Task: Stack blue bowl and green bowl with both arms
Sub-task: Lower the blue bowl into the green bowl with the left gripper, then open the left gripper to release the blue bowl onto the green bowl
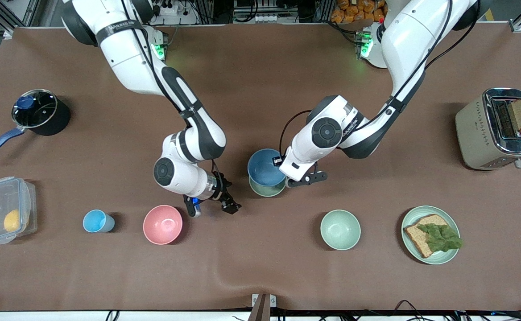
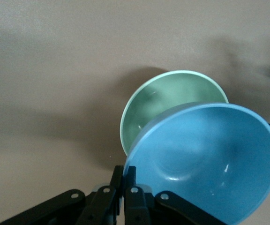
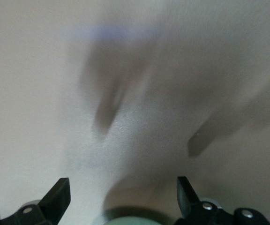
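1. Centrally, we note the blue bowl (image 1: 264, 167) held up in the air over the green bowl (image 1: 267, 188), which sits on the brown table (image 1: 260, 267) near the middle.
2. We see the left gripper (image 2: 124, 180) pinching the blue bowl's rim, fingers (image 2: 117, 179) pressed on the wall at the edge. In the left wrist view the blue bowl (image 2: 210, 159) is tilted and covers part of the green bowl (image 2: 172, 101) below it; we cannot tell whether the two touch.
3. We find the right gripper (image 1: 211, 206) low over bare table between the pink bowl (image 1: 163, 224) and the stacked pair, its fingers spread wide and holding nothing. In the right wrist view the right gripper (image 3: 123, 194) shows both fingertips (image 3: 60, 193) well apart over the cloth.
4. We record a paler mint bowl (image 1: 340, 229) nearer the front camera, toward the left arm's end, with a plate (image 1: 410, 218) of bread and lettuce (image 1: 439, 236) beside it.
5. We log a toaster (image 1: 497, 129) holding a slice of bread at the left arm's end.
6. Toward the right arm's end we note a light-blue cup (image 1: 95, 221), a clear lidded box (image 1: 6, 209) holding something yellow, and a lidded saucepan (image 1: 39, 111) with a blue handle.
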`<state>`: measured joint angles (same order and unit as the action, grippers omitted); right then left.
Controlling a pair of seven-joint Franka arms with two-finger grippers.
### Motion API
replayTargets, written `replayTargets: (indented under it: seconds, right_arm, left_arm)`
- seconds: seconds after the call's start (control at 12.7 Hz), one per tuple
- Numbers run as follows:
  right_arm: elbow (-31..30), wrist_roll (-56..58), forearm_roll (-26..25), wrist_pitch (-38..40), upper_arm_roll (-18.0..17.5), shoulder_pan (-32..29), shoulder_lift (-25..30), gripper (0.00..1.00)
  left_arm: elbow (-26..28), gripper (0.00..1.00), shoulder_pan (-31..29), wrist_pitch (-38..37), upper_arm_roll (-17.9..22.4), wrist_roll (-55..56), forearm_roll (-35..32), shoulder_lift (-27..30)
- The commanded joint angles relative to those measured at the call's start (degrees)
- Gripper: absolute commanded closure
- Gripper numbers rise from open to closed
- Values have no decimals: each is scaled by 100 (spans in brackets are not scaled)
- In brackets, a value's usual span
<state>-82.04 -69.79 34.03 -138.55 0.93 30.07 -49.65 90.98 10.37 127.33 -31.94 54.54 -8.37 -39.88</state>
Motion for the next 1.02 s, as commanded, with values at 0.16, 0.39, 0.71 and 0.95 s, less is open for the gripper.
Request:
replayTargets:
  seconds: [0.16, 0.39, 0.71, 0.95]
  right_arm:
    - [215, -97, 490, -58, -22, 95, -177, 0]
    - [215, -97, 500, -67, -22, 139, -194, 0]
    - [215, -105, 500, -181, -22, 254, -264, 0]
    - [215, -149, 500, -268, -22, 315, -282, 0]
  left_arm:
    - [-142, 100, 571, 415, 539, 338, -156, -257]
    - [-142, 100, 571, 503, 548, 346, -156, -345]
    - [-142, 100, 554, 503, 618, 320, -156, -363]
    - [-168, 100, 571, 538, 706, 320, -148, -433]
